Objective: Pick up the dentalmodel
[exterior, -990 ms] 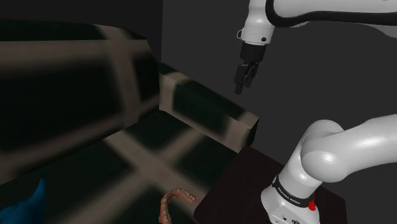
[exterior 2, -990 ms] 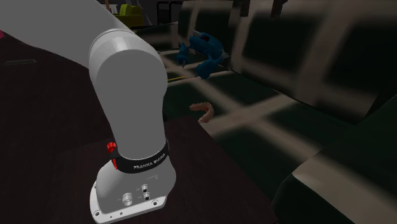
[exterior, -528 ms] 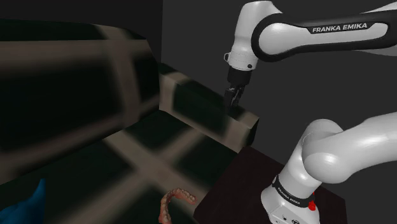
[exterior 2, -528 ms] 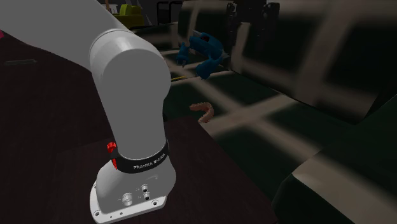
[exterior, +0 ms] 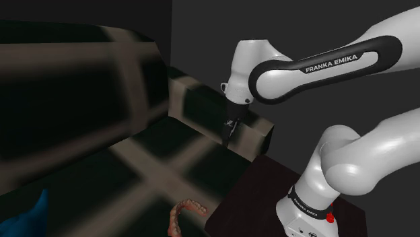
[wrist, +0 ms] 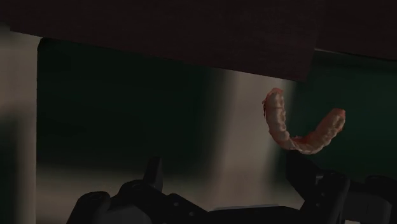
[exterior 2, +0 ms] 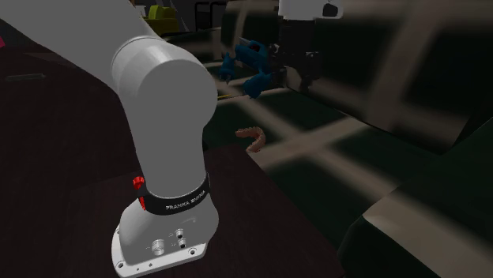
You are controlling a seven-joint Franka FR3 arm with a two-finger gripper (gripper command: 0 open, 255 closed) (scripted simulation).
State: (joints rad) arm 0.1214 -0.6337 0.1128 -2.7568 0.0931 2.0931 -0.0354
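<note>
Now the arm (exterior: 303, 67) has swung down. A second ago the jaws hung high in front of the dark wall; half a second ago they had dropped to the level of the armrest (exterior: 202, 108). At this moment they point down over the sofa (exterior: 155, 155), close beside that armrest and still well above the seat cushion. The jaws are open and hold nothing: in the wrist view the two black fingers (wrist: 153, 173) stand well apart with only cushion between them.

Meanwhile the dental model (exterior: 183, 214), a pink U-shaped arch of teeth, has not stirred. It lies on the seat at the sofa's front edge, just beside the corner of the dark stand (exterior: 262, 185), and well apart from the jaws toward the shoulder view's lower left. In the second exterior view the dental model (exterior 2: 254, 138) sits nearer the camera than the jaws, which hang farther back beside a blue thing (exterior 2: 257, 59) on the cushion. In the wrist view the dental model (wrist: 300, 145) lies ahead of the tip of one finger, off to that side and not between the two.

So the descent has brought the model into the hand camera's sight, which I judge a good start, but the approach is unfinished. The jaws likely need to shift sideways until the arch sits between the fingers, then go lower before closing.
</note>
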